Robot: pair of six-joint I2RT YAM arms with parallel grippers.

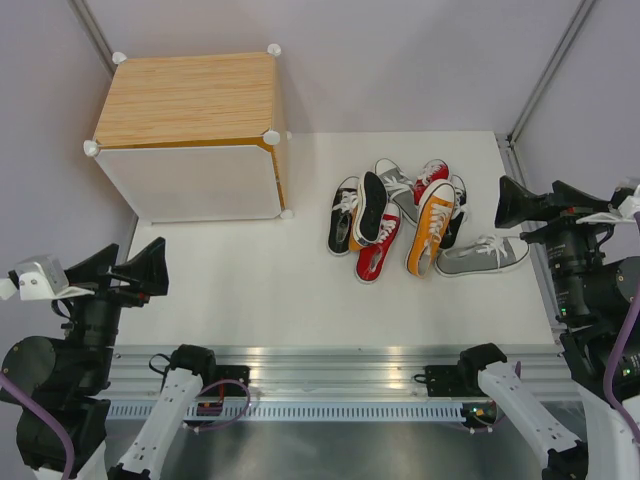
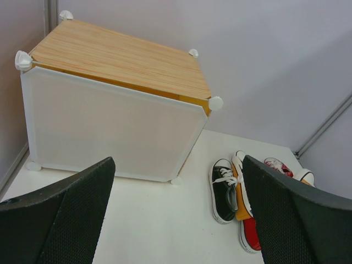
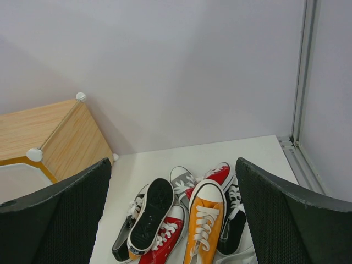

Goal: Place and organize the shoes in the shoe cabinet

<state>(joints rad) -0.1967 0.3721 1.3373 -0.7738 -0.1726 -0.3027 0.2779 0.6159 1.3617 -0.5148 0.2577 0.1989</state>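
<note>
The shoe cabinet [image 1: 185,100] stands at the back left, with a wood-grain top and its white front door [image 2: 110,126] closed. The shoes [image 1: 400,215] lie in a loose pile to its right. The pile holds black, red, orange and grey sneakers, and one orange shoe [image 3: 154,212] lies sole up. A grey shoe [image 1: 483,257] lies apart at the pile's right edge. My left gripper [image 1: 125,262] hovers open at the near left and faces the cabinet. My right gripper [image 1: 550,195] hovers open at the right edge, beside the pile. Neither holds anything.
The white table [image 1: 250,290] is bounded by grey walls at the back and sides. Metal frame posts [image 1: 545,65] stand in the back corners. An aluminium rail [image 1: 330,360] with the arm bases runs along the near edge.
</note>
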